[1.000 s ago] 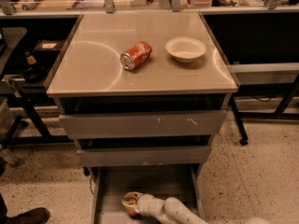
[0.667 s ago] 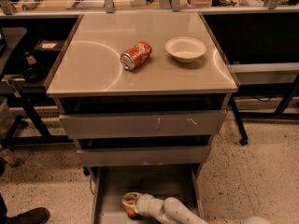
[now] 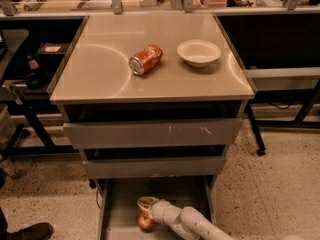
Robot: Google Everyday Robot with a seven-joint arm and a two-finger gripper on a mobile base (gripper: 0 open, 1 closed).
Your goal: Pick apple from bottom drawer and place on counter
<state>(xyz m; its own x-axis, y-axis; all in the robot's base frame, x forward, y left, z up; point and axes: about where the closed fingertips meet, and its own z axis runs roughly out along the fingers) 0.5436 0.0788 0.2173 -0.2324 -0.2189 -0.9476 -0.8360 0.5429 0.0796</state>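
The bottom drawer (image 3: 120,209) is pulled open at floor level, a grey tray under two upper drawers. The apple (image 3: 145,222), small and red-orange, lies on the drawer floor near its middle. My gripper (image 3: 145,203) reaches into the drawer on a white arm coming from the lower right. Its tip is just behind the apple and very close to it or touching it. The counter (image 3: 100,69) is the glossy beige top of the cabinet.
A crushed red-orange soda can (image 3: 145,59) lies on its side on the counter, with a white bowl (image 3: 199,52) to its right. Dark shelving and table legs flank the cabinet. A shoe (image 3: 30,231) is on the floor at lower left.
The apple now shows more fully, at the near side of the gripper's tip, where before it sat partly hidden against the tip. The arm has moved up a little.
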